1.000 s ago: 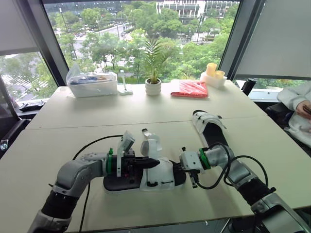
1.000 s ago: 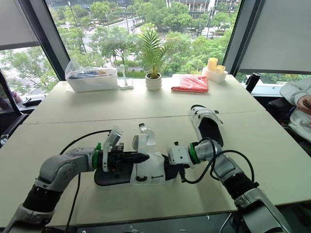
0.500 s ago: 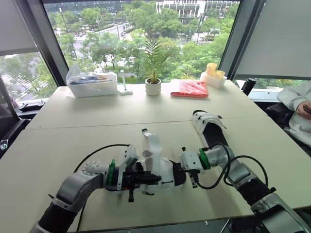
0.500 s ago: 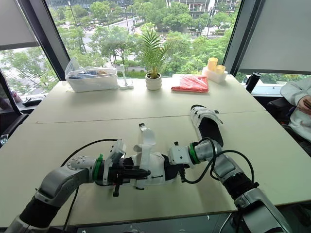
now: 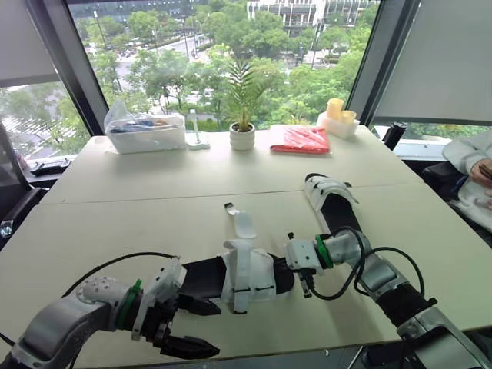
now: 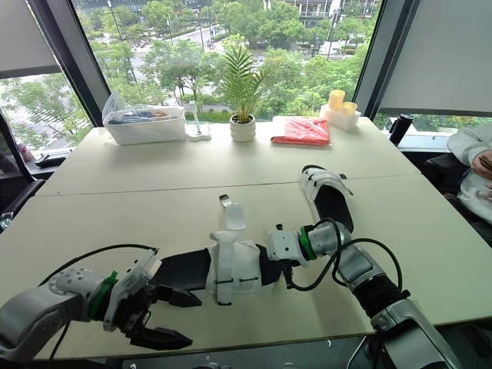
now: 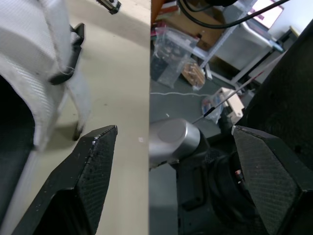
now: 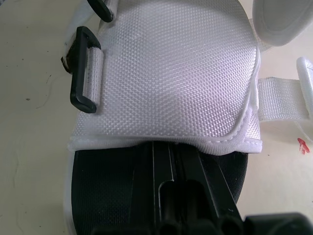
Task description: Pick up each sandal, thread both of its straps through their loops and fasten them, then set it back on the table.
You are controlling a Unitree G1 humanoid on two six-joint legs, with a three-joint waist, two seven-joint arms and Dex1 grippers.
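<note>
The near sandal (image 5: 246, 273) is lying on the table (image 5: 154, 200) with one strap (image 5: 240, 223) loose, the right gripper (image 5: 286, 267) is pinching its toe, and the wide-open left gripper (image 5: 196, 327) should probably be going for that strap next.

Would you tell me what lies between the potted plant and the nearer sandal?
Bare tabletop, crossed by the seam between two tables, and the loose strap of the nearer sandal, lying open toward the potted plant, as the left eye view shows.
</note>
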